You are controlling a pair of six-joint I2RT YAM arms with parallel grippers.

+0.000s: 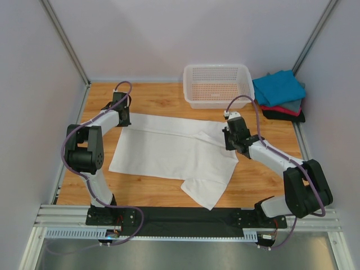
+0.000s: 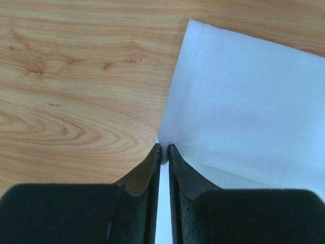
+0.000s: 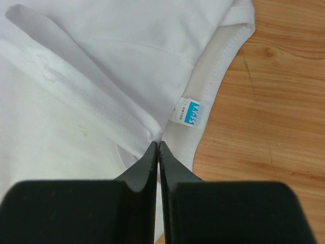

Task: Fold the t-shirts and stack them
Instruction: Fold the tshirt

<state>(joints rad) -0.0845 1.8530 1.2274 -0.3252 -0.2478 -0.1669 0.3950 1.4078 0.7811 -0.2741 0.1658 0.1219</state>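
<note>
Our left claw (image 2: 164, 147) pinches the edge of the white t-shirt (image 1: 169, 149), its fingers closed to a sliver on the cloth. Our right claw (image 3: 158, 145) grips the same shirt at the collar, just beside the blue label (image 3: 187, 113). The shirt lies spread mid-frame on the bench (image 1: 152, 101). We see folded t-shirts (image 1: 279, 93) stacked at upper right, beside the basket (image 1: 216, 84).

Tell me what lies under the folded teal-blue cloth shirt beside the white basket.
Only edges show beneath the teal-blue shirt: a grey shirt, a red shirt, a black shirt. The rest is covered.
</note>
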